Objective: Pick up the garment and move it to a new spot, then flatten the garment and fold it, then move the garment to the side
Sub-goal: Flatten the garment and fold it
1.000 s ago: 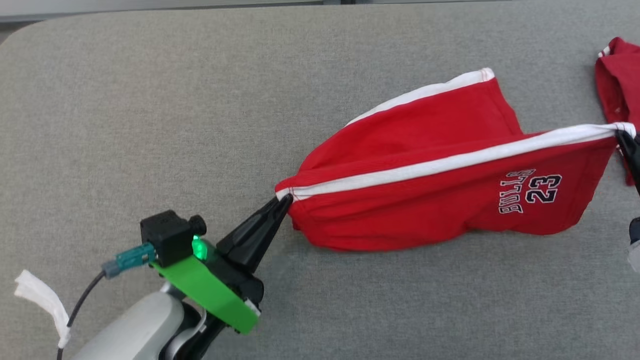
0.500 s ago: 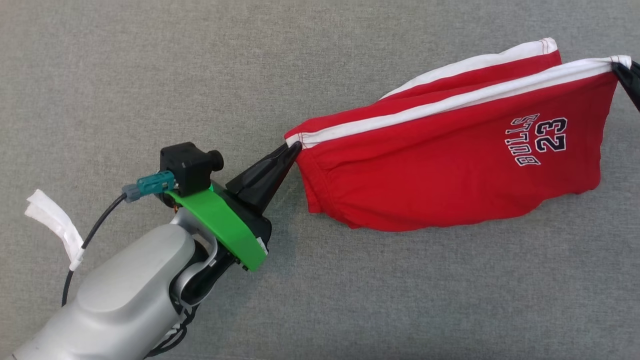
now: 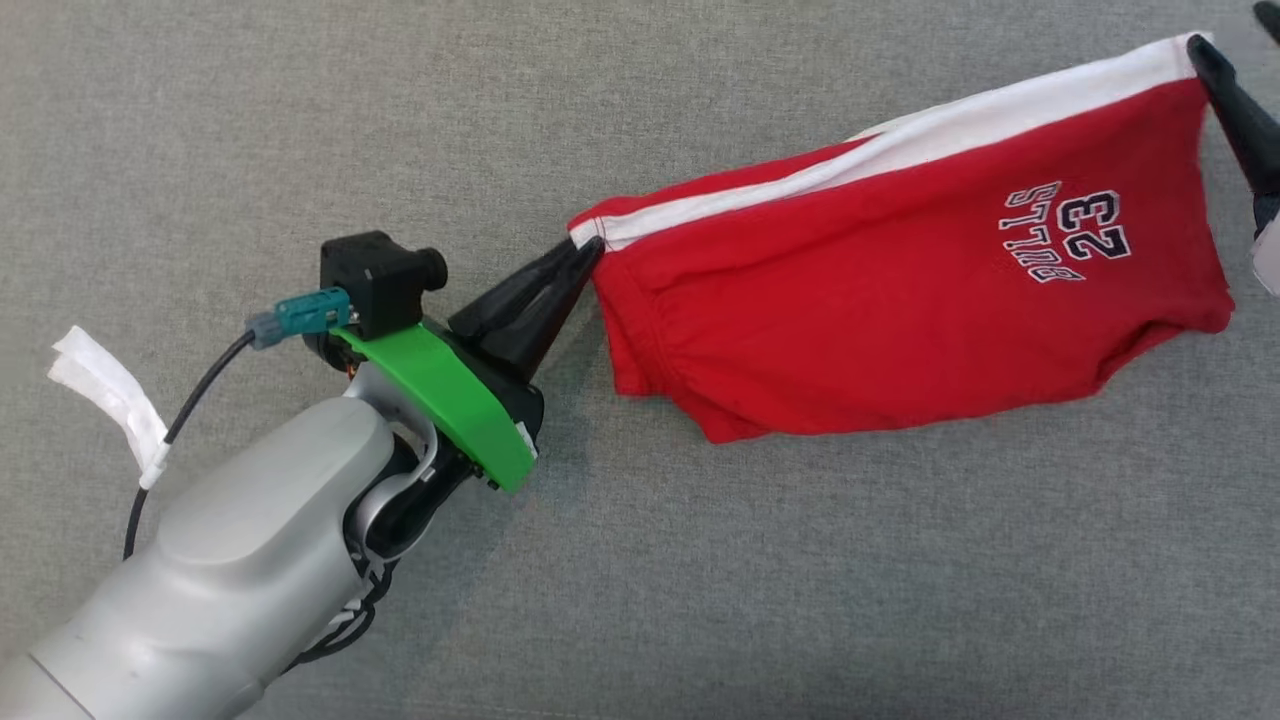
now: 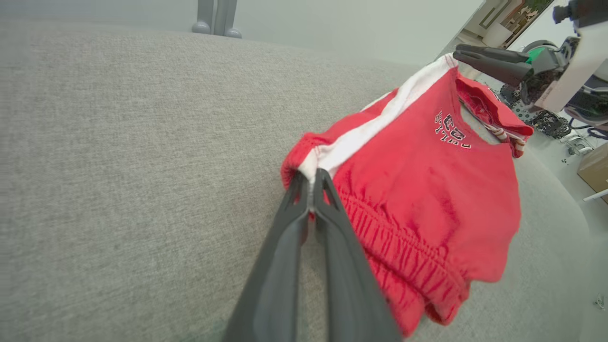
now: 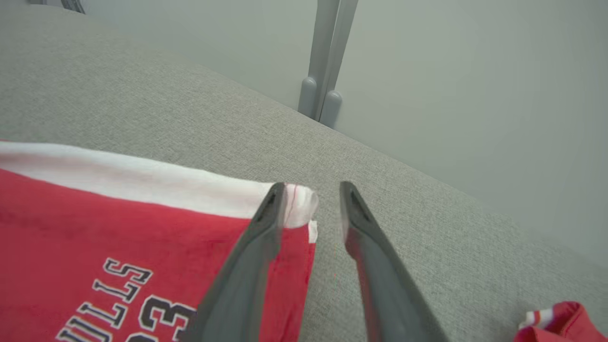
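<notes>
The garment [image 3: 900, 300] is a pair of red shorts with a white side stripe and a "BULLS 23" print, stretched across the grey padded table [image 3: 300, 120]. My left gripper [image 3: 592, 250] is shut on the waistband end of the stripe; its tips [image 4: 311, 183] pinch the fabric in the left wrist view. At the far right, my right gripper [image 3: 1230, 28] stands open at the hem corner. In the right wrist view the white corner [image 5: 299, 206] lies against the left finger [image 5: 266, 223] of that gripper [image 5: 313, 190], with a gap to the other finger.
A second red garment [image 5: 555, 323] with a striped trim lies just beyond the right gripper, also seen behind the shorts [image 4: 494, 111]. The table's far edge meets a pale wall with a grey post [image 5: 323, 90]. A white tape tag [image 3: 100, 420] hangs from the left arm's cable.
The head view has shifted. My right gripper's fingers have opened off the hem corner they pinched. The shorts' rear leg, spread out a second ago, now lies tucked behind the front layer.
</notes>
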### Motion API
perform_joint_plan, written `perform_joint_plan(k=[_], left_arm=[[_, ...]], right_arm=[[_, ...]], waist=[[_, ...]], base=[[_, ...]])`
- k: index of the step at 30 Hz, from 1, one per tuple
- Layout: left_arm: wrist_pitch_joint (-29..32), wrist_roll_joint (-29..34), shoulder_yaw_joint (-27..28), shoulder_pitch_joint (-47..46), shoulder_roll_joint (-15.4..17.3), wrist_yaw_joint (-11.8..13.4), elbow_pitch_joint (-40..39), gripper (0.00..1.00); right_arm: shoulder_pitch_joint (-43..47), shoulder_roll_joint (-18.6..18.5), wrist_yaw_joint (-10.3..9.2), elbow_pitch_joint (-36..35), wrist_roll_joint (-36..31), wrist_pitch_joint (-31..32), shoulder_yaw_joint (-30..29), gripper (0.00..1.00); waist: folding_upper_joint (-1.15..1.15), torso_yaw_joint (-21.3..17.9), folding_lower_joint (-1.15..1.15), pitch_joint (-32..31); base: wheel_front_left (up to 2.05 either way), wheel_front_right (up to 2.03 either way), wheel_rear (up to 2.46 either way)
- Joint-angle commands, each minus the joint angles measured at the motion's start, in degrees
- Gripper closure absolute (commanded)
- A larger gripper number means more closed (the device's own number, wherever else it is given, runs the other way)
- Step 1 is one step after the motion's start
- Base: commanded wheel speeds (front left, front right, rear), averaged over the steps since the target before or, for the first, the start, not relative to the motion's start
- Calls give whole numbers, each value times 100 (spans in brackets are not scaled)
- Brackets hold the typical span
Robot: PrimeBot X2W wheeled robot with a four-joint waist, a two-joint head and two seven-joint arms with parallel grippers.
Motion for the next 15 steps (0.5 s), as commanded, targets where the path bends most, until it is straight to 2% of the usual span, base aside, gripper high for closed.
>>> perform_joint_plan(k=[1, 4, 8, 10, 12, 15], left_arm=[[-29, 85, 111, 8, -27, 19, 11, 0], [-27, 383, 498, 283, -63, 20, 29, 0], [-27, 1062, 1363, 950, -179, 60, 23, 0], [-28, 1490, 1832, 1374, -281, 215, -77, 0], [-27, 1899, 2301, 1870, -440, 478, -183, 0], [-22, 2475, 2932, 2628, -784, 754, -445, 0]], right_arm=[[-72, 77, -8, 143, -17, -224, -21, 0], [-7, 228, -8, 439, -53, -718, -136, 0], [401, 521, -7, 681, 8, -1058, -315, 0], [650, 661, -7, 724, 30, -1123, -427, 0], [965, 847, -7, 772, 100, -1156, -561, 0], [1526, 1112, -7, 851, 286, -1152, -665, 0]], waist=[[0, -23, 0, -67], [0, -61, 0, -231], [0, -140, 0, -561], [0, -178, 0, -749], [0, -202, 0, -941], [0, -195, 0, -1222]], base=[[0, 0, 0], [0, 0, 0], [0, 0, 0], [0, 0, 0], [0, 0, 0], [0, 0, 0]])
